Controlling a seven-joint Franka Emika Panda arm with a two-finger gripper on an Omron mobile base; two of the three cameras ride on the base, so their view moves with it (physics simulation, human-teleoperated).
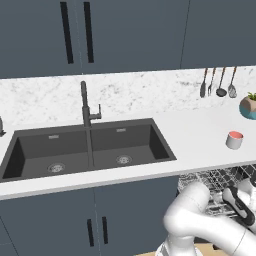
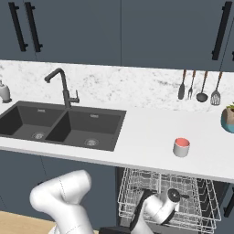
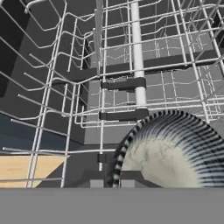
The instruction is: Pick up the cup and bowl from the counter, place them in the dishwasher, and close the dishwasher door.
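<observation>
White arm (image 2: pixel 155 211) folded low, wrist down, fingers nearly closed.

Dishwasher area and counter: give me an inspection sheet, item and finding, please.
Surface: white marble counter with a dark double sink.
Job's things: cup upright on the counter; striped bowl over the dishwasher rack, which is pulled out.
Clutter: teal plant pot, hanging utensils, soap dispenser.
Grippers: gripper low over the rack, shut, apparently on the bowl's rim.
Cables: nothing seen.
Surroundings: blue-grey cabinets.
</observation>
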